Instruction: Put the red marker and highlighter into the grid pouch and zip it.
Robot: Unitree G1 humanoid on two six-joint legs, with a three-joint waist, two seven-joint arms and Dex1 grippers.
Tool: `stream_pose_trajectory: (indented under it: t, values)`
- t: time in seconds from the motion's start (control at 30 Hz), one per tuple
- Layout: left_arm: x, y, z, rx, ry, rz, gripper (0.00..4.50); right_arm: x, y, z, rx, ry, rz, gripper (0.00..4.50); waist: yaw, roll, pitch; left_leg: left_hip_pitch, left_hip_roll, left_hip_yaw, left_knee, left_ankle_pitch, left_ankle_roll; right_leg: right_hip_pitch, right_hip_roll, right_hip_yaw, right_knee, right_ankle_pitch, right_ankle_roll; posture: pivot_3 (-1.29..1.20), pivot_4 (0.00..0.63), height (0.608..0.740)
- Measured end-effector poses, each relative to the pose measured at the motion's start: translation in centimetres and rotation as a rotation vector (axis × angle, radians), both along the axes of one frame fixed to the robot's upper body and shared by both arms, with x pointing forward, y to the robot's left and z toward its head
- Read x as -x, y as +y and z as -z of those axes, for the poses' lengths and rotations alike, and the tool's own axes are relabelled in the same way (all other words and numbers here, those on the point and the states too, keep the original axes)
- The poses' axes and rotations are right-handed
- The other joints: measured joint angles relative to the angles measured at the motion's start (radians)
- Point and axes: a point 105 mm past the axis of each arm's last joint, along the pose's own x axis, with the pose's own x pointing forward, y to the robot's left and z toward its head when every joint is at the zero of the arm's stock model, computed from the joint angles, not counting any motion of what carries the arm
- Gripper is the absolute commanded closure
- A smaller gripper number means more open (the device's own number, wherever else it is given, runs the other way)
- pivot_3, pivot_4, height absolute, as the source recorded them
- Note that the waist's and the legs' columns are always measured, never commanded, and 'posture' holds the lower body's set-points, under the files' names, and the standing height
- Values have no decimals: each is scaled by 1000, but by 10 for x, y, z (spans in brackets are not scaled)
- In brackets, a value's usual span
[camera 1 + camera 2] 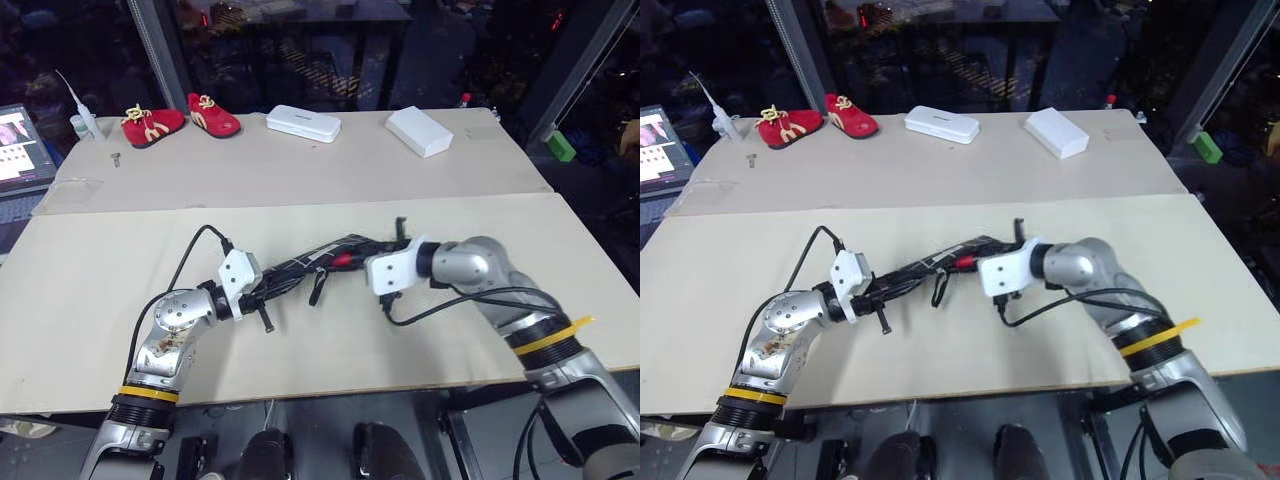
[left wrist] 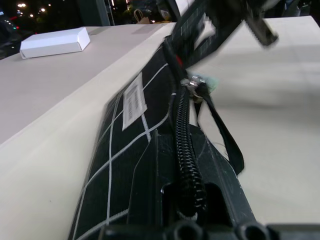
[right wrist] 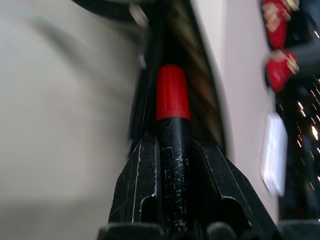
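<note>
right wrist view has the right gripper (image 3: 172, 165) clamped on the red marker (image 3: 173, 95), its red end just ahead at the grid pouch (image 2: 145, 125) mouth. left gripper (image 1: 262, 285) is closed tight on the pouch's end.

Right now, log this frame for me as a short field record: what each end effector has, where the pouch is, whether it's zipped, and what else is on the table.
left end effector: shut on the grid pouch at its zipper edge
right end effector: shut on the red marker, red end toward the pouch
grid pouch: held up between the two arms, above the table
zipper: not fully closed; slider partway along
highlighter: pale green bit by the slider, position unclear
far side: red shoes, two white cases
</note>
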Motion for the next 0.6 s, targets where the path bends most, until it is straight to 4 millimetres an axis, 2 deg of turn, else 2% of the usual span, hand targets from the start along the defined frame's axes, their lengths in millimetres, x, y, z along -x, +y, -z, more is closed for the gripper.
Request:
stream_pose_trajectory:
  t: [0.17,0.23,0.4,0.43,0.6]
  values:
    - [0,-2,0,-8,-4,9,4500,-1,25,-2,-21,-20,-69,4004,1,0,0,0,0,0,0,0,0,0,0,0,2,0,0,0,150,740]
    - [0,-3,0,-8,-5,13,4500,0,29,2,-29,-9,-83,2967,2,0,0,0,0,0,0,0,0,0,0,-1,3,0,0,0,150,740]
    - [0,-4,0,-6,-5,13,4500,0,28,2,-48,4,-85,1431,1,0,0,1,0,0,0,0,0,0,0,0,4,0,0,0,150,740]
    - [0,-4,0,-4,-5,13,4500,-2,25,2,-53,1,-75,990,1,0,0,1,0,0,1,0,0,0,0,0,5,0,0,0,150,740]
    - [0,-7,-1,3,-7,14,4500,-8,5,-9,-73,-8,-33,990,1,0,0,1,0,-1,0,0,-1,0,0,0,5,0,-1,0,150,740]
